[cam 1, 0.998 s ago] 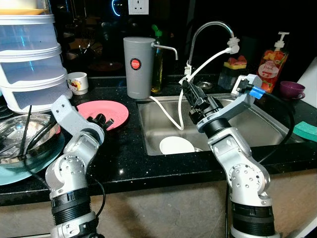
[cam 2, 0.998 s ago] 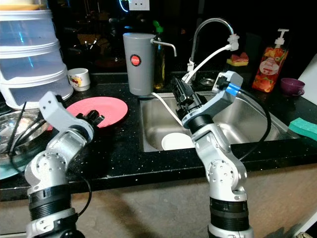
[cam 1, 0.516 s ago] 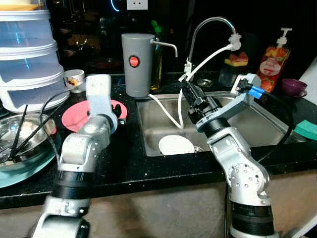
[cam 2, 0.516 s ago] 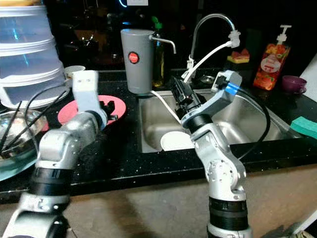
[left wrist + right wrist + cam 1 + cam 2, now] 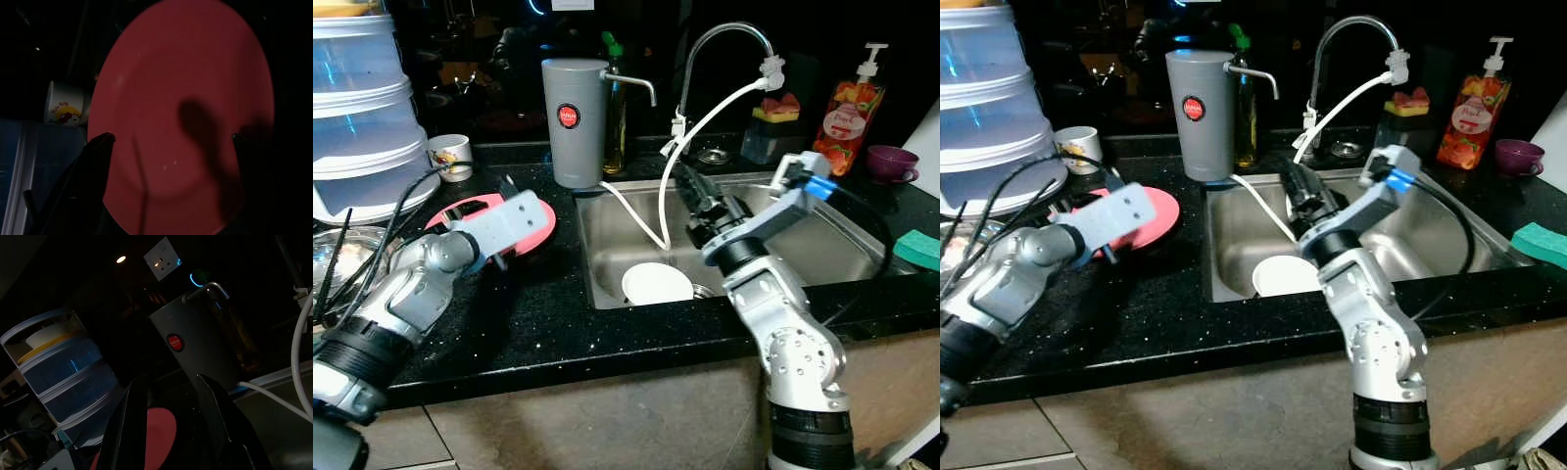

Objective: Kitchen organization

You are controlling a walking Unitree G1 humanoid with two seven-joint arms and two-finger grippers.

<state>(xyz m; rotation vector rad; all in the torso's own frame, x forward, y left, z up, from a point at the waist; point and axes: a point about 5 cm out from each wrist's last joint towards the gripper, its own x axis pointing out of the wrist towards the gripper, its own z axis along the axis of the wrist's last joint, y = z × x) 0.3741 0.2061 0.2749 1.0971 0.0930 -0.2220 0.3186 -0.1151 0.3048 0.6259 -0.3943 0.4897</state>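
A pink plate (image 5: 544, 217) lies on the black counter, left of the sink. My left gripper (image 5: 171, 141) hovers just above it, open, with the plate (image 5: 186, 98) showing between the two black fingers (image 5: 95, 149). Nothing is held. A round white dish (image 5: 658, 284) rests at the bottom of the steel sink (image 5: 822, 245). My right gripper (image 5: 691, 188) is held over the sink near the white hose (image 5: 705, 117), pointing towards the back left. Its fingers (image 5: 133, 421) stand apart with nothing between them.
A grey water dispenser (image 5: 573, 122) stands behind the plate, with a small printed cup (image 5: 448, 155) and stacked clear containers (image 5: 362, 127) to its left. A steel bowl (image 5: 337, 257) sits far left. Soap bottle (image 5: 847, 98), purple cup (image 5: 889, 162) and green sponge (image 5: 918, 250) are right of the sink.
My left gripper has turned a long way round, but still lies low over the pink plate. The camera has shifted slightly. The right arm has barely moved.
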